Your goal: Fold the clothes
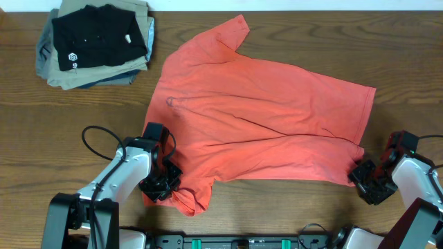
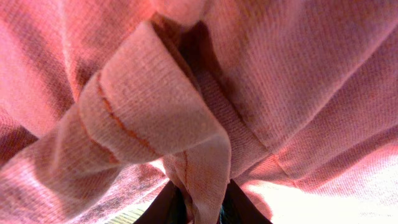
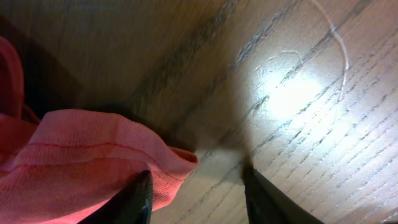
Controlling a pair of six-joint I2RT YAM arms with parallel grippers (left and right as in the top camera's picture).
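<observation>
Left end effector is open a little around the coral-red T-shirt. In the left wrist view its dark fingers stand a little apart on either side of a folded, stitched edge of the cloth, which rises from between them and fills the picture. Seen from overhead, this end effector sits at the shirt's near left corner, where the cloth is bunched into a small crumpled lump just beside and partly under it.

From there the T-shirt spreads flat over the tabletop and reaches across to the right end effector, which stands at the opposite near corner, by the hem. So the garment lies between the two end effectors and stretches away from both toward the far side. One sleeve points away from them toward the far edge.

The right end effector's fingers are spread apart and sit low over the wood. A hemmed corner of the shirt lies against the inner side of one finger and reaches a little into the gap. The other finger has only bare wood in front of it.

Far beyond the left end effector, at the far left corner, sits a pile of folded garments in grey and khaki. A black shirt with a small white logo lies on top. The pile is near the T-shirt's far left edge. A black cable loops over the tabletop just outside the left arm.
</observation>
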